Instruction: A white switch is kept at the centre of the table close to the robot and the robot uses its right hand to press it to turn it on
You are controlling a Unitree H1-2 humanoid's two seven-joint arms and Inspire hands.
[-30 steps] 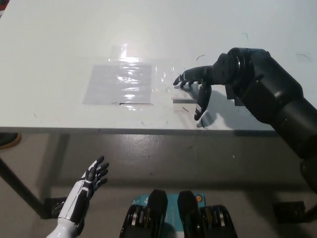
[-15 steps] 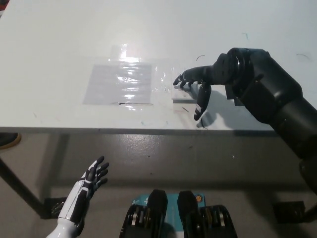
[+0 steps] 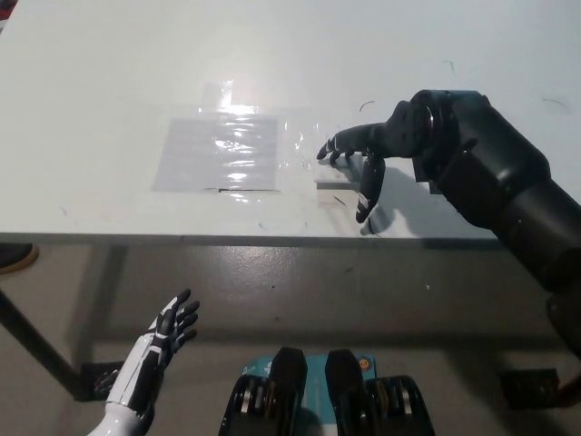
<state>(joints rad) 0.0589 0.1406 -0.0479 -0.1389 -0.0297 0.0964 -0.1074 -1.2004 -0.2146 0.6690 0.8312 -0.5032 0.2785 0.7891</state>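
Fingers spread and empty, right hand (image 3: 361,156) hovers directly over white switch (image 3: 334,175) near the surface (image 3: 109,82) edge, far nearer than the idle open left hand (image 3: 168,329) below.

Right hand (image 3: 363,159) at about the same height over switch (image 3: 329,174).

My black right robot hand (image 3: 361,159) reaches in from the right on its thick black arm (image 3: 490,186), palm down, fingers spread and stretched leftward, one digit hanging downward. My white left robot hand (image 3: 163,338) rests low at my left, fingers apart and pointing up, holding nothing.
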